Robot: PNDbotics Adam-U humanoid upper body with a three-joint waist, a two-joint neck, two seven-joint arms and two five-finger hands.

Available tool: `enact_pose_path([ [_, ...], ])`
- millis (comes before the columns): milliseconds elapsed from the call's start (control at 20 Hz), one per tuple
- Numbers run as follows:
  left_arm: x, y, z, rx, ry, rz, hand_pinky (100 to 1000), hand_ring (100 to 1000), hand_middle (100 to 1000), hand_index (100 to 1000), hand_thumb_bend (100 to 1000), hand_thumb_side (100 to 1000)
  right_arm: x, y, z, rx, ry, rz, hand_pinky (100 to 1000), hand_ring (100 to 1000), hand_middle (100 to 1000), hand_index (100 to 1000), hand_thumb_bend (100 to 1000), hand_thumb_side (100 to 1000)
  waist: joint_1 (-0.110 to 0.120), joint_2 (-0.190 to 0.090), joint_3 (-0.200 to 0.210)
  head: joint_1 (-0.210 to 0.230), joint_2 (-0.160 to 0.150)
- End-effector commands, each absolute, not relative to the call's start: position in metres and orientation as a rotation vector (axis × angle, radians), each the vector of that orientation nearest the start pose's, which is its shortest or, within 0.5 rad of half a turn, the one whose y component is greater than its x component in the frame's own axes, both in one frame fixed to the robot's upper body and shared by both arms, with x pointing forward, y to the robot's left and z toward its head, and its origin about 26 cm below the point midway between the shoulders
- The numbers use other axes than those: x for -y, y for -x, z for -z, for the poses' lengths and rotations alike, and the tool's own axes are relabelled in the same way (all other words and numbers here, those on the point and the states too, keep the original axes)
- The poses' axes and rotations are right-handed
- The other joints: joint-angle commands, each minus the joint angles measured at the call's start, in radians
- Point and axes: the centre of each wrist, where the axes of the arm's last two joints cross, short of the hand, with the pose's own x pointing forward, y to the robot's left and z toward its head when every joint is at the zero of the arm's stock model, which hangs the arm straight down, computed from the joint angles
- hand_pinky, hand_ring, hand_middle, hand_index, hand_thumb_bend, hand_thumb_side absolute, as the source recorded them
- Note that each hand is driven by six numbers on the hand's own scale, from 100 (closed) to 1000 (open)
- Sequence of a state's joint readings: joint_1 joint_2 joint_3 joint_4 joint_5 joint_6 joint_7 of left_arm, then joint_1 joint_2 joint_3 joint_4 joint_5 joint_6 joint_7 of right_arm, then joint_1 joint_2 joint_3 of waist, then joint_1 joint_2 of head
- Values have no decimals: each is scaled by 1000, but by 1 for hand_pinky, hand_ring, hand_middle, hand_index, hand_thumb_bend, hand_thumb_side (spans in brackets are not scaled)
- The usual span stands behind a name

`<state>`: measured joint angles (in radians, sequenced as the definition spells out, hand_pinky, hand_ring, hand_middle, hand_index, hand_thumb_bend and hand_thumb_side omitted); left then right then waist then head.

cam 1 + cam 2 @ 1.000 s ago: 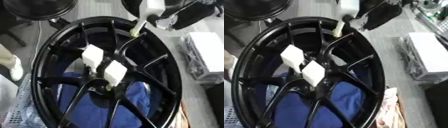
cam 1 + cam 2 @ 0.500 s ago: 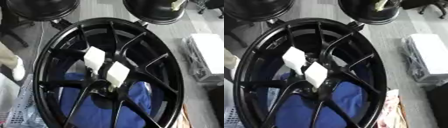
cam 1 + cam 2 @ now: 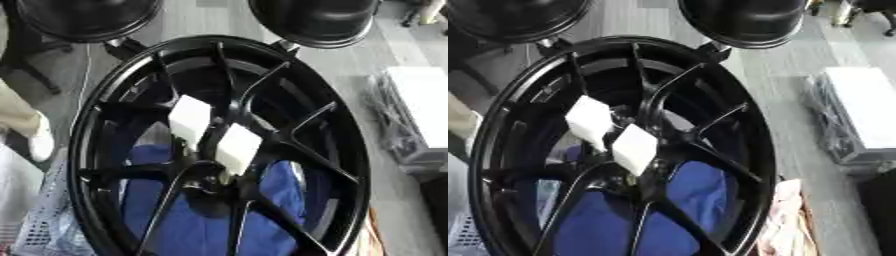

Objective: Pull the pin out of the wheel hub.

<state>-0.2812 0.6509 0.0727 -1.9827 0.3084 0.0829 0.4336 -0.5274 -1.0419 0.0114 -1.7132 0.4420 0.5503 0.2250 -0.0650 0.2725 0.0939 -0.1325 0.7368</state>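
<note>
Two white blocks [image 3: 214,134] (tilted), black wheel hub [image 3: 343,150]

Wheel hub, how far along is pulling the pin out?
Done: one white-topped pin is out of the wheel. Two white blocks, possibly the pin tops, still sit at the centre of the black wheel hub. In hand: nothing, as neither robot hand is in view. Left: reach in, grasp and pull the other pins out.

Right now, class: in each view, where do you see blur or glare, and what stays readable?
Left eye view: soft blur all over; the black wheel keeps readable spokes, and the two white blocks near the hub look washed out. Right eye view: equally soft; the pale box glares, its edges smeared. No hand shows.
</note>
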Motion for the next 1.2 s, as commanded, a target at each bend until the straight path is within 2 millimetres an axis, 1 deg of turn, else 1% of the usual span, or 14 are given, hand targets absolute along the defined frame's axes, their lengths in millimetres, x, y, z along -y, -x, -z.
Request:
enact_pose_path([
  [50, -326, -289, -248, 2245, -438, -21, 779, 768, 785, 736, 230, 858, 380, -319, -341, 1379, 1378, -750, 834, 885, 791, 837, 188, 110, 2, -15, -2, 1, -9],
  [750, -326, -289, -249, 2246, -433, -17, 780, 770, 786, 737, 230, 857, 381, -321, -339, 1377, 1370, -732, 834, 885, 791, 833, 183, 100, 5, -16, -5, 2, -11],
  [850, -325, -289, -249, 2246, -433, -16, 780, 770, 786, 737, 229, 857, 381, -321, -339, 1376, 1366, -731, 836, 889, 795, 833, 200, 100, 5, -16, -5, 1, -11],
  [900, -325, -289, -249, 2246, -432, -15, 780, 770, 786, 737, 230, 857, 381, -321, -339, 1375, 1365, -730, 837, 890, 796, 832, 240, 100, 5, -16, -5, 1, -11],
  [950, -325, -289, -249, 2247, -432, -15, 780, 770, 786, 737, 230, 857, 381, -321, -340, 1377, 1365, -729, 835, 887, 793, 832, 212, 100, 6, -16, -4, 1, -12],
  [1200, -325, -289, -249, 2248, -432, -13, 780, 770, 786, 736, 229, 857, 380, -320, -341, 1392, 1357, -727, 833, 879, 784, 827, 174, 100, 6, -17, -3, 1, -13],
])
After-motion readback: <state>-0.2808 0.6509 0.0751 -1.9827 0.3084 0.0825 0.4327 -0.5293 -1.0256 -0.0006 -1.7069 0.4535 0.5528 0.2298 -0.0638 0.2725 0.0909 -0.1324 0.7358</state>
